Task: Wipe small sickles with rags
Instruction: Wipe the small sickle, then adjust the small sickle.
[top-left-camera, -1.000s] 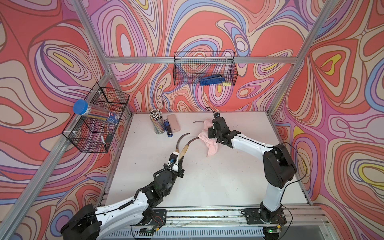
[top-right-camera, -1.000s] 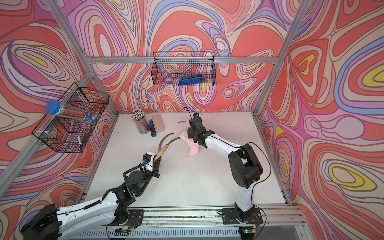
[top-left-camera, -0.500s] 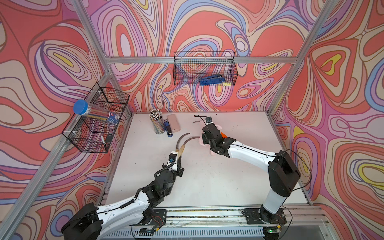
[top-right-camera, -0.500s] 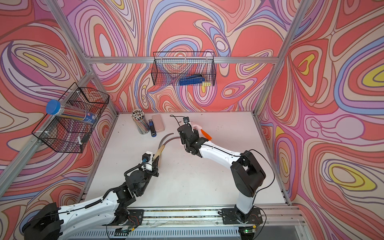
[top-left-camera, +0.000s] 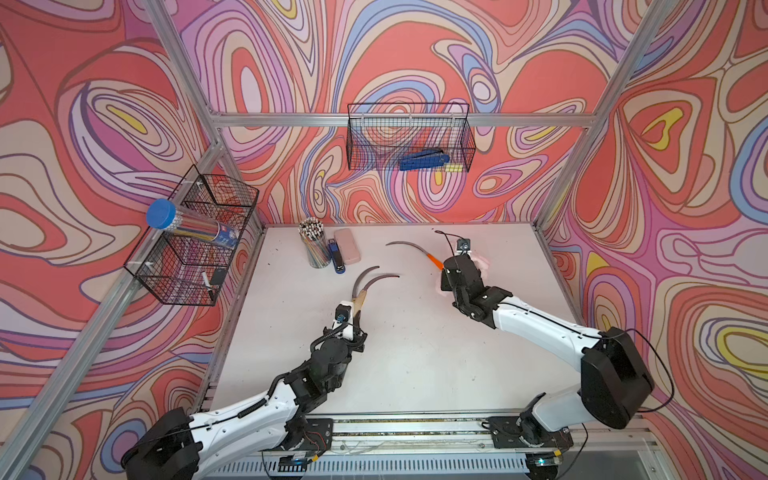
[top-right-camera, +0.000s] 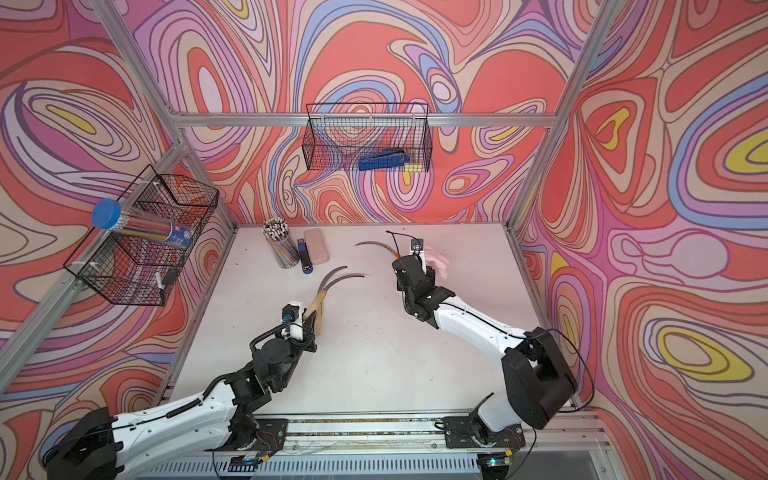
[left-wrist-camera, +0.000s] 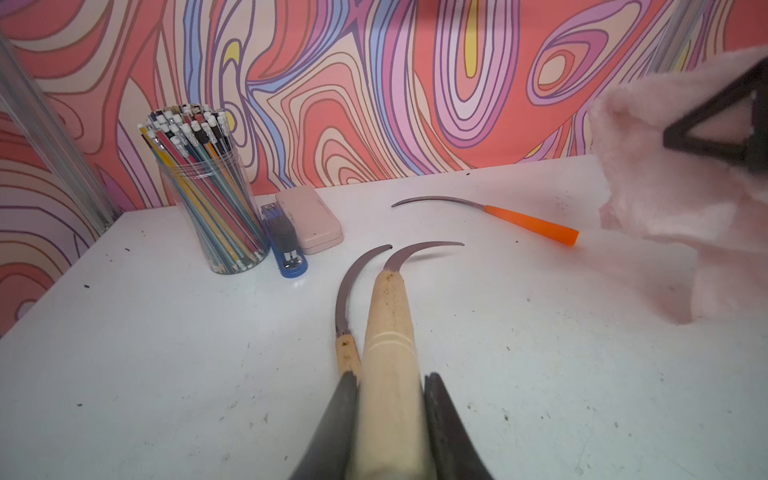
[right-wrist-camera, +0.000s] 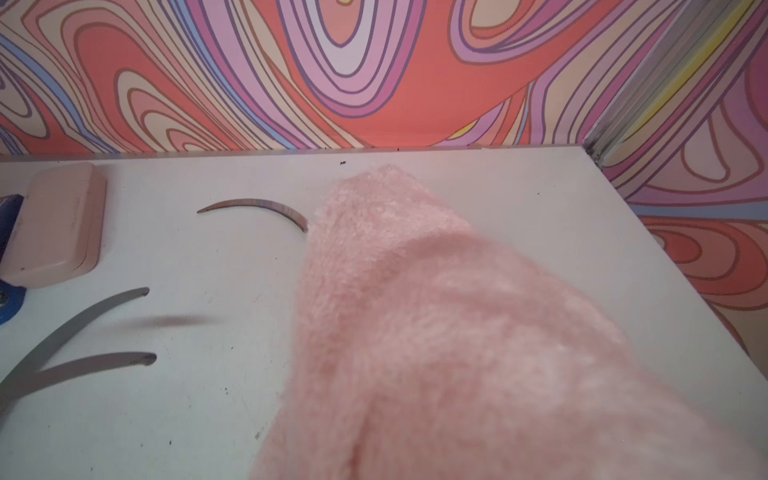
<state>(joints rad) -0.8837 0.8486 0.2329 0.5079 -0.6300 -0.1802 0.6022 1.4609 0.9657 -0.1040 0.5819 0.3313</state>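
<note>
My left gripper (left-wrist-camera: 390, 378) is shut on the pale wooden handle of a small sickle (left-wrist-camera: 388, 324) and holds it a little above the table (top-left-camera: 415, 353). Its dark blade (top-left-camera: 382, 277) curves toward the right. A second wooden-handled sickle (left-wrist-camera: 343, 299) lies on the table right beside it. The orange-handled sickle (top-left-camera: 434, 261) lies at the back middle. My right gripper (top-left-camera: 455, 266) hangs over the end of that orange handle, shut on the fluffy pink rag (right-wrist-camera: 436, 332). The rag hides the right jaws in the right wrist view and droops past the gripper (top-right-camera: 436, 259).
A cup of pencils (top-left-camera: 314, 245), a blue stapler (top-left-camera: 336, 259) and a smooth pink case (top-left-camera: 347, 246) stand at the back left. Wire baskets hang on the left wall (top-left-camera: 195, 245) and the back wall (top-left-camera: 409, 137).
The right gripper carried the rag left toward the held sickle's blade, then swung back right, uncovering the orange handle. The left gripper has kept its hold almost still.
</note>
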